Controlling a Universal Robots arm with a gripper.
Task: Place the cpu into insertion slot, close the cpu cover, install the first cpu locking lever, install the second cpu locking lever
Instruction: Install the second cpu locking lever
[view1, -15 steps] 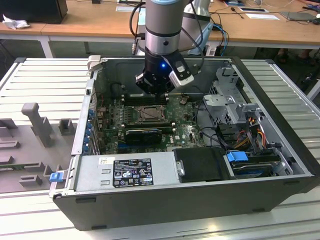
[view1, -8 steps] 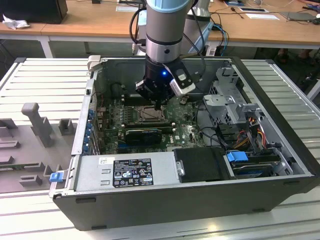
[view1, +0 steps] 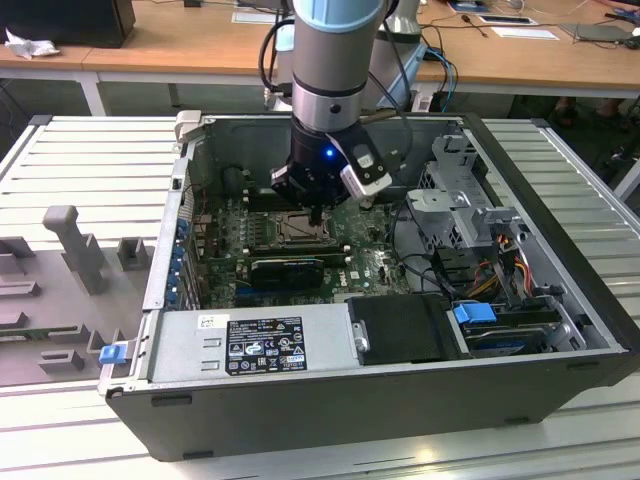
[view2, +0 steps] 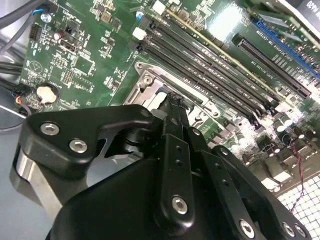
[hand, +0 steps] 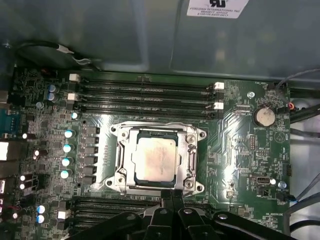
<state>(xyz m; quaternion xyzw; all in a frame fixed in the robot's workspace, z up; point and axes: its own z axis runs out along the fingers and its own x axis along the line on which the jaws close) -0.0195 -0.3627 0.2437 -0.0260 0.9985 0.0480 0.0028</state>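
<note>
Pale beige cpu (hand: 155, 159) lies in the insertion slot (hand: 186, 134), the silver cpu cover (hand: 125, 160) down around it. Your tool (hand: 172, 196), fingers pressed together, hangs at the cover's edge; press squarely.

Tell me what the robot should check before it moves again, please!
1. Is the cpu sitting in the insertion slot? Ok, its pale face lies flat inside.
2. Is the cpu cover down over it? Ok, it looks down, framing the chip.
3. Are the locking levers fastened? Cannot tell.
4. Is the gripper holding anything? Ok, its fingers are shut on nothing, by the socket's edge.
5. Is the gripper over the socket? Ok in the exterior view.
</note>
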